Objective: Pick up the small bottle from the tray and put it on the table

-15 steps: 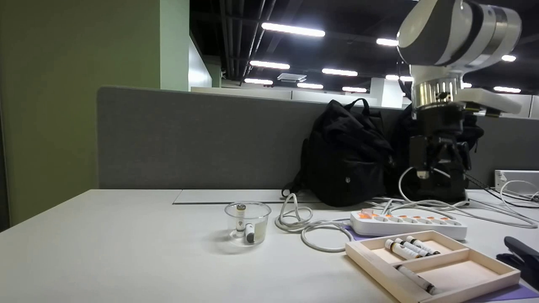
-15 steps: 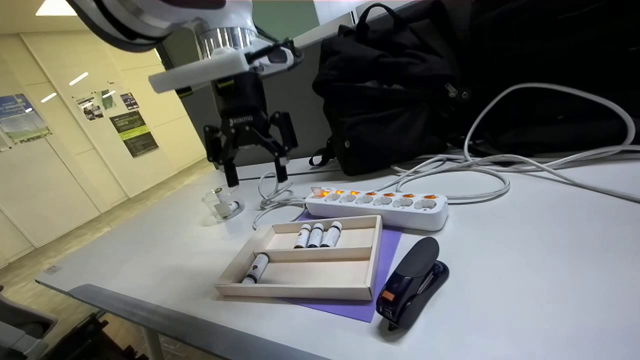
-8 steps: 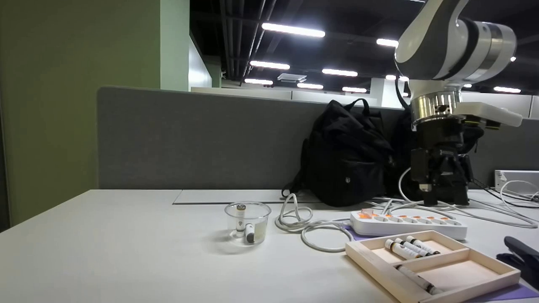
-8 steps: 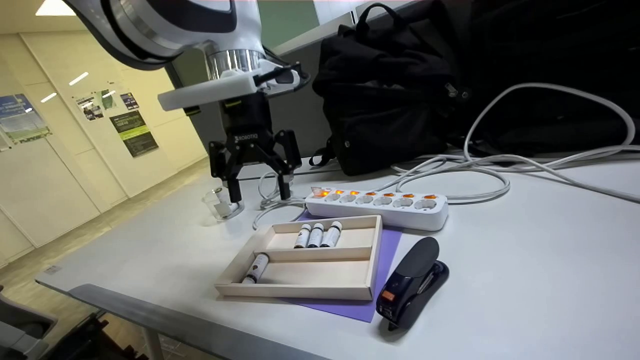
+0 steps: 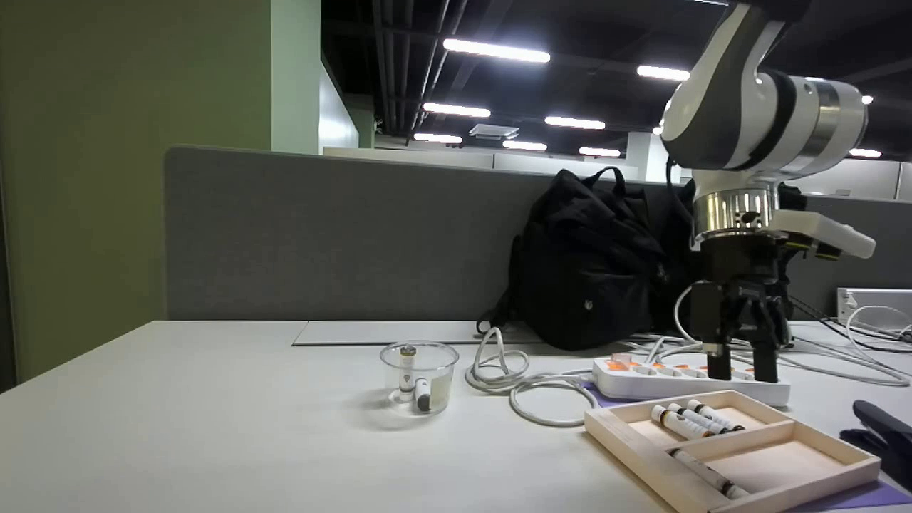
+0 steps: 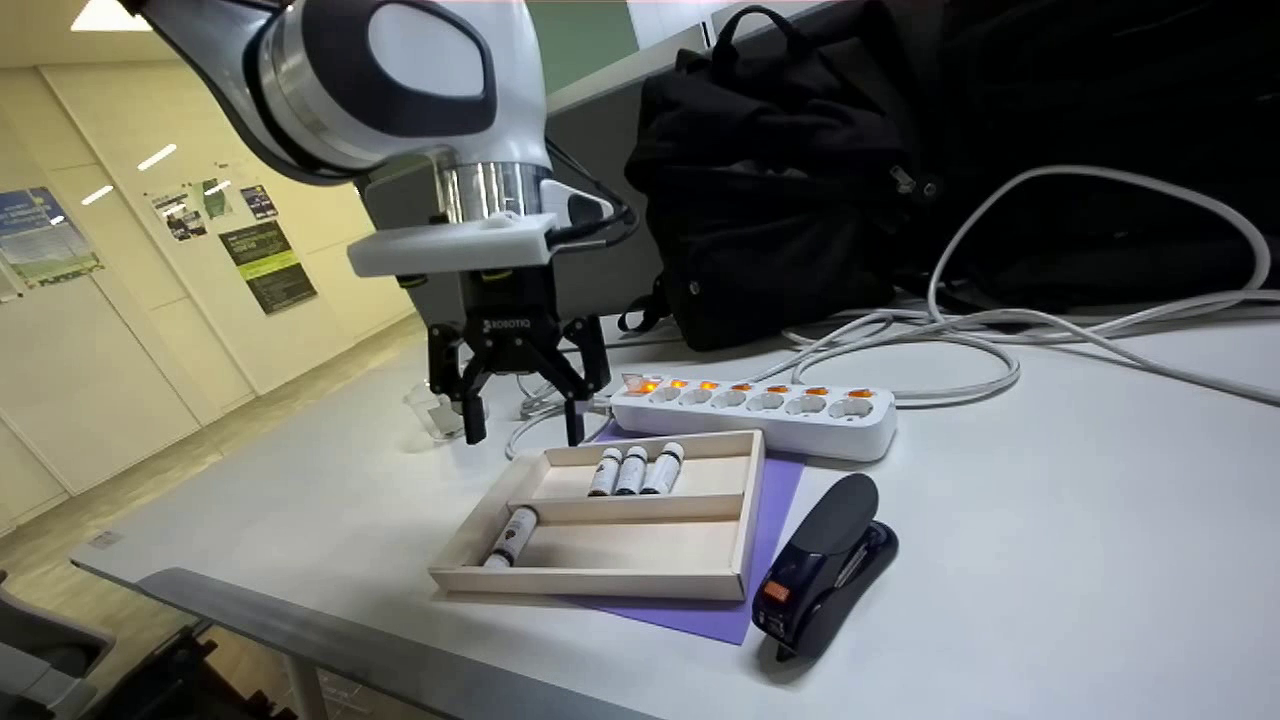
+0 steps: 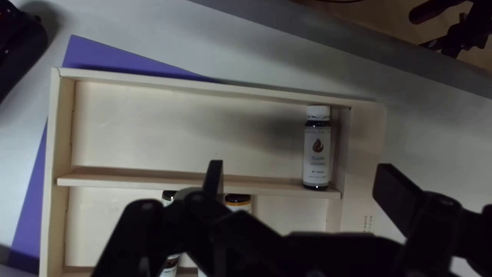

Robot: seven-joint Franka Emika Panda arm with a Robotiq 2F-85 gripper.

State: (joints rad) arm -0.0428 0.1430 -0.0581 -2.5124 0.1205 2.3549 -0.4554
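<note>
The tray (image 5: pixel 638 456) (image 6: pixel 600 582) (image 7: pixel 50 161) is pale wood with two compartments. A small white-labelled bottle (image 5: pixel 705 472) (image 6: pixel 513 535) (image 7: pixel 317 154) lies alone at the end of one compartment, against the end wall. Three similar bottles (image 5: pixel 698 419) (image 6: pixel 632 470) lie side by side in the other compartment; the wrist view shows them only partly, behind the gripper. My gripper (image 5: pixel 742 367) (image 6: pixel 525 428) (image 7: pixel 300 169) points down, open and empty, above tray height. In the wrist view the lone bottle appears between and beyond the fingertips. The table (image 5: pixel 249 427) (image 6: pixel 1000 560) is white.
A white power strip (image 5: pixel 684 385) (image 6: pixel 755 425) with cables stands beside the tray. A clear cup (image 5: pixel 443 388) (image 6: pixel 428 415) holds two bottles. A black stapler (image 6: pixel 825 570) lies near a purple sheet (image 6: pixel 775 510) under the tray. Black backpacks (image 5: pixel 591 263) (image 6: pixel 770 190) stand behind.
My gripper has come steadily down from higher up, towards the tray's height, staying open. The bottles and tray have not moved.
</note>
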